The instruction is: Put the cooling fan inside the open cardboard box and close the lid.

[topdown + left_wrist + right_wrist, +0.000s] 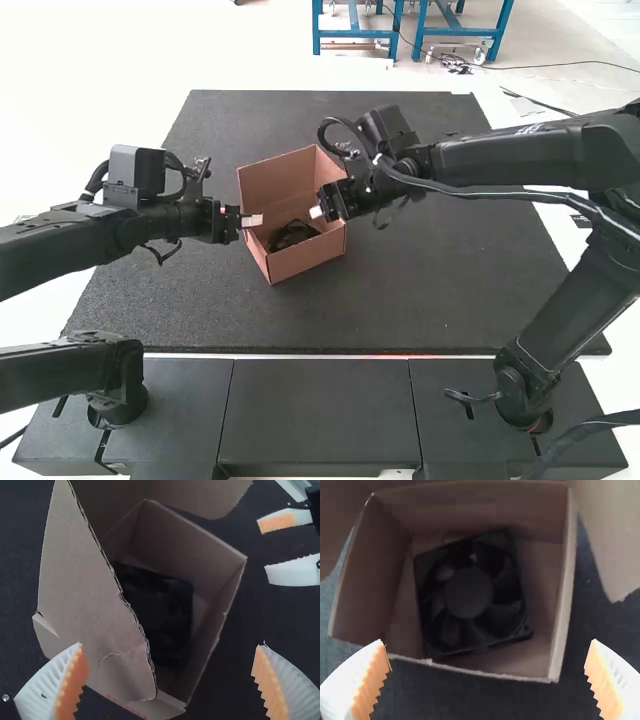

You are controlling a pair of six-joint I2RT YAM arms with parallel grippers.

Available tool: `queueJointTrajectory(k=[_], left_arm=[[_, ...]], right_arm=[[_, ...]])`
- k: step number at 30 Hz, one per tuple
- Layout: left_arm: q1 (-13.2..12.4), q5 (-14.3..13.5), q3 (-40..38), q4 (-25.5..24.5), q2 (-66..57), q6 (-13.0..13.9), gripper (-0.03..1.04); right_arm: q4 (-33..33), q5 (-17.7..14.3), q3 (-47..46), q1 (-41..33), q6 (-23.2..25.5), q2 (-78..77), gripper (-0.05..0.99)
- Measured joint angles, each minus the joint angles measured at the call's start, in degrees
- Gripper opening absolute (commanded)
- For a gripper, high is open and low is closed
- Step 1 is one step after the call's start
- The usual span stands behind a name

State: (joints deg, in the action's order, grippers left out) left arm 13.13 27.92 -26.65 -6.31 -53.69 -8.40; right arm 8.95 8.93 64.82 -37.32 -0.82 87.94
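Half done, by the look of it: fan [470, 595] already lying flat on the floor of the box [300, 258], lid [280, 172] standing upright at the far side. Leaves only the closing, so probably the start of that step.

Wide apart and empty at the box's left edge, the left gripper [250, 218]; cannot tell whether touching the card or just beside it. Equally wide and empty over the right rim, the right gripper [322, 207]. Nothing held by either.

Next, most likely: get one finger behind the lid and press it forward and down over the opening, while bracing the opposite wall against sliding on the mat [450, 270]. Probably needs the tall side flap [85, 605] folded in first, or kept clear of the lid's path. Calls for a slow push low on the lid, near its crease, rather than at the free edge.

Box of plain brown card, thin and matte, walls straight, corners sharp. Flap ragged and torn along one long edge, with a small crack near its lower end, so likely to buckle rather than hinge cleanly. Fan square and black, hard plastic by the look, with a round hub and curved blades, set a little askew to the walls, gaps at the sides. Fingers white and ribbed, tapering, faced with orange saw-toothed pads [70, 685]. Mat dark, fine-grained, dull.
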Motion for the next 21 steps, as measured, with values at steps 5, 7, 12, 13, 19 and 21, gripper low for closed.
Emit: queueJointTrajectory(k=[5, 7, 12, 13, 19, 21], left_arm=[[0.0, 0.0, -1.7, -0.4, 0.9, 0.0, 0.77], [0.0, 0.0, -2.0, -0.3, 1.2, 0.0, 0.77], [0.0, -0.5, -2.0, -0.4, 1.1, 0.0, 0.77], [0.0, -0.7, -2.0, -0.5, 1.1, 0.0, 0.77], [0.0, -1.0, -2.0, -0.5, 1.2, 0.0, 0.76], [0.0, -1.1, -2.1, -0.5, 1.2, 0.0, 0.76]], right_arm=[[-7.6, -5.6, 1.1, 1.3, -3.9, -1.1, 0.90], [-10.2, -7.1, 1.0, 1.6, -5.8, -0.9, 0.90], [-15.4, -9.2, 1.0, 2.0, -10.5, 1.6, 0.86], [-15.8, -9.2, 1.0, 2.1, -11.3, 2.5, 0.81], [-15.9, -8.1, 1.1, 3.9, -13.9, 6.7, 0.43], [-15.9, -7.5, 1.1, 4.3, -14.4, 6.9, 0.25]])
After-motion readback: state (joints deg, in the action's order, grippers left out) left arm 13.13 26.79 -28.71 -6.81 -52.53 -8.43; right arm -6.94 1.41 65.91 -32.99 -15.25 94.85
